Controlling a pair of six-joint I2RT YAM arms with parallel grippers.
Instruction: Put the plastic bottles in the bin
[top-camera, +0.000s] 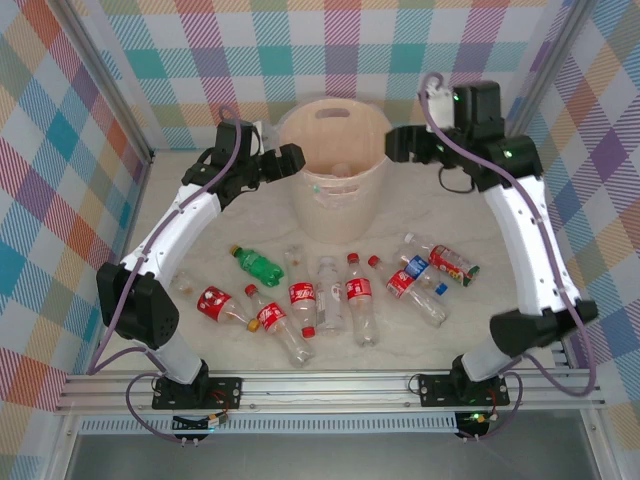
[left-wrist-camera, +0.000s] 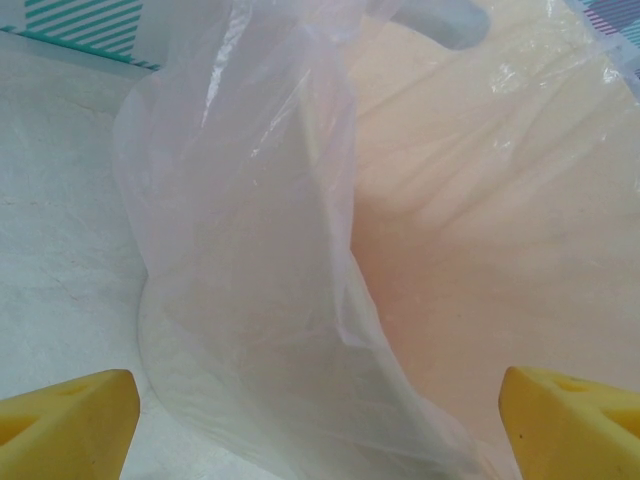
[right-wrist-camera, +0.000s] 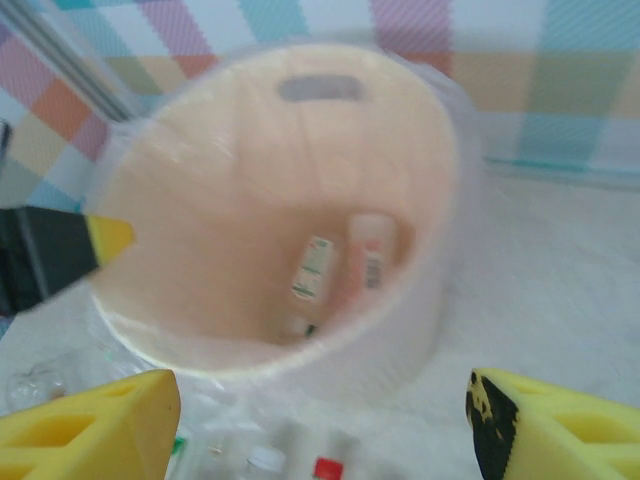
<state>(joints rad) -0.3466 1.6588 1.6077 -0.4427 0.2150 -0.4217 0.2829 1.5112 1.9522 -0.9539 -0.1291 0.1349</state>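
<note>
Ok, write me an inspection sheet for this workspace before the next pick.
Surface: pale marbled table, no spills seen.
Job's things: roughly a dozen bottles lie on the table in front of the bin, among them a green bottle. At least two more bottles lie inside the bin, which has a clear liner.
Clutter: nothing seen.
Grippers: left end effector is open and empty beside the bin's rim. Right end effector is open and empty at the opposite side.
Cables: purple cables run along both arms, clear of the bottles.
Surroundings: checked walls; metal rail at the near edge.
</note>
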